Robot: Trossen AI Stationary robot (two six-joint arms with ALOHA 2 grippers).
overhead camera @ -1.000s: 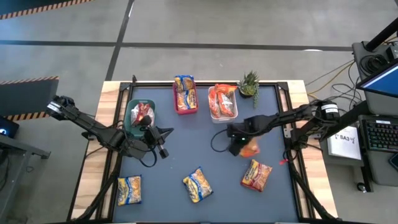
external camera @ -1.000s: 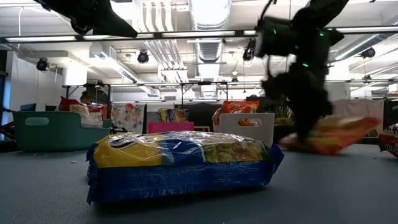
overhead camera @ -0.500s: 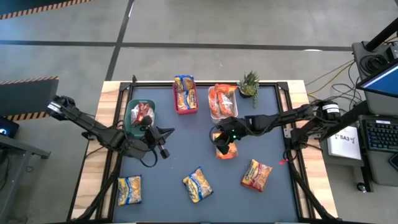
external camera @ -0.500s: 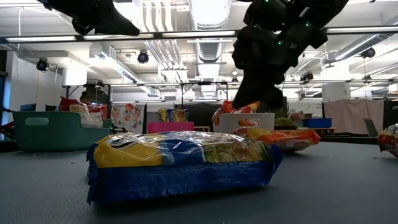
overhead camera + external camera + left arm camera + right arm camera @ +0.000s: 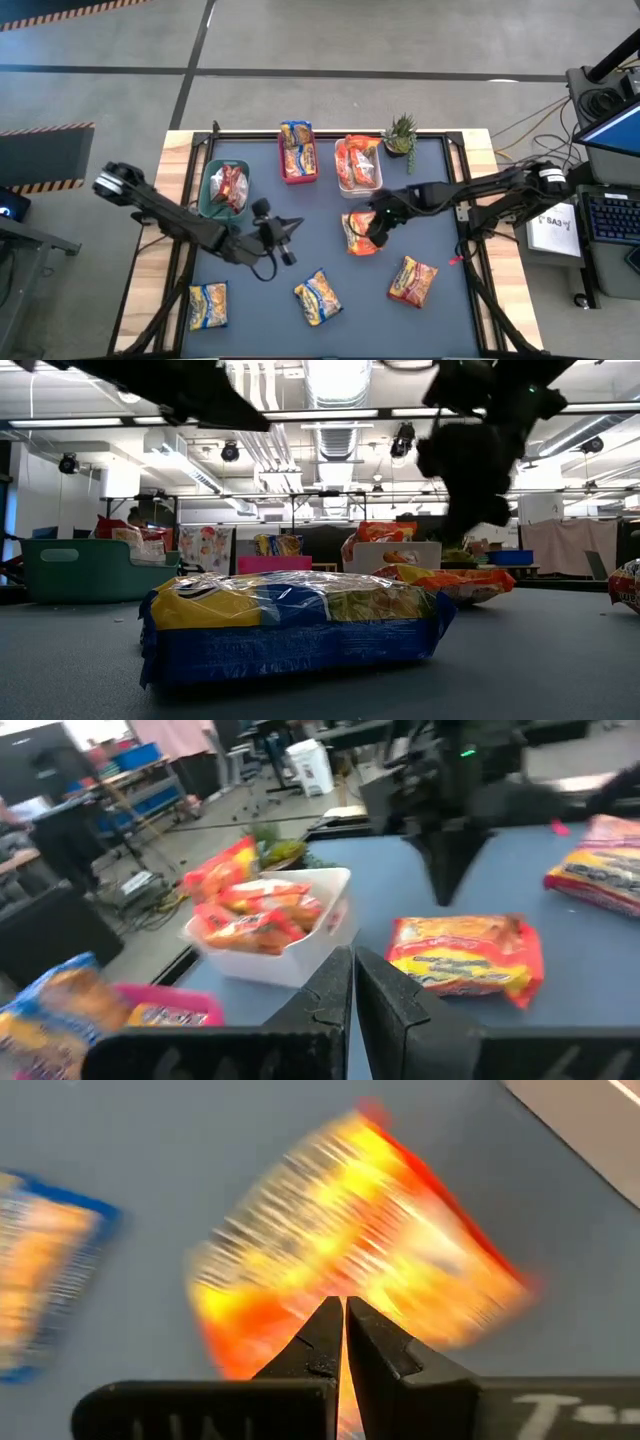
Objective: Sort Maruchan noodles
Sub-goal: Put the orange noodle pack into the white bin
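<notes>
An orange noodle packet (image 5: 358, 232) lies flat on the dark table mat in front of the white bin (image 5: 347, 186). It also shows in the low view (image 5: 450, 582) and the left wrist view (image 5: 465, 955). My right gripper (image 5: 376, 228) is shut and hangs just above the packet's right side with its fingers pointing down, clear of it in the left wrist view (image 5: 445, 895). My left gripper (image 5: 293, 226) is shut and empty, left of the packet and aimed at it. Two yellow-and-blue packets (image 5: 208, 305) (image 5: 318, 297) and a red-orange one (image 5: 413, 281) lie near the table's near edge.
Along the far side stand a green bin (image 5: 212, 200) with a red packet, a red bin (image 5: 298, 178) with yellow-and-blue packets, and the white bin with orange ones. A small potted plant (image 5: 400, 132) sits at the far right corner. A yellow-and-blue packet (image 5: 290, 625) fills the low view's foreground.
My right gripper moved the orange packet from the right part of the mat toward the table's left. The packet now lies flat at the centre, and the gripper has risen and drawn slightly right, clear of it. My left gripper moved toward the table's right and slightly nearer.
</notes>
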